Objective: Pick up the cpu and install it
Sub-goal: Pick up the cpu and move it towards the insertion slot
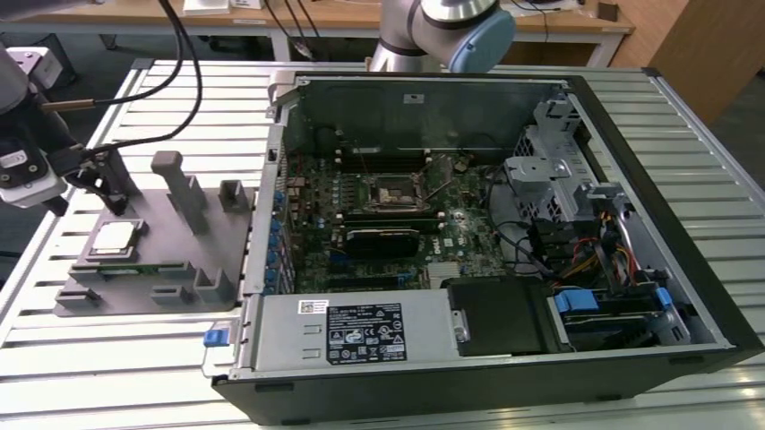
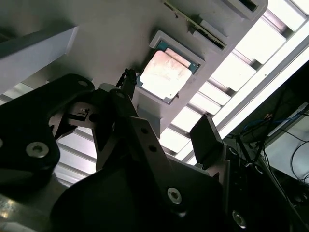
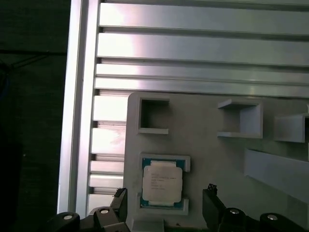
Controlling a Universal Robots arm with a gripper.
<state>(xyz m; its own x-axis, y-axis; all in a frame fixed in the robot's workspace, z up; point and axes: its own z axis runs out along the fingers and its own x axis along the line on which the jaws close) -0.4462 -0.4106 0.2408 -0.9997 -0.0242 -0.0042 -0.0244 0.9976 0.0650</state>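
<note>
Silvery cpu (image 3: 161, 182) seated in grey fixture (image 3: 212, 159) | fingers (image 3: 211, 208) spread, flanking it, not touching

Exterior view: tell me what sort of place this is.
Probably a robotics lab bench for computer assembly: an open computer case sits on a slotted aluminium table, beside a grey fixture holding the cpu, with wooden desks behind.

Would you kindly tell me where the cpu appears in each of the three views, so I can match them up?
Exterior view: the cpu lies in a pocket of the grey fixture plate, at the exterior view's left.
First wrist view: the cpu sits in that pocket, between the two fingers of the open gripper.
Second wrist view: the cpu lies in the pocket, near the fingertips.
Shared landmark: the grey fixture plate.
</note>
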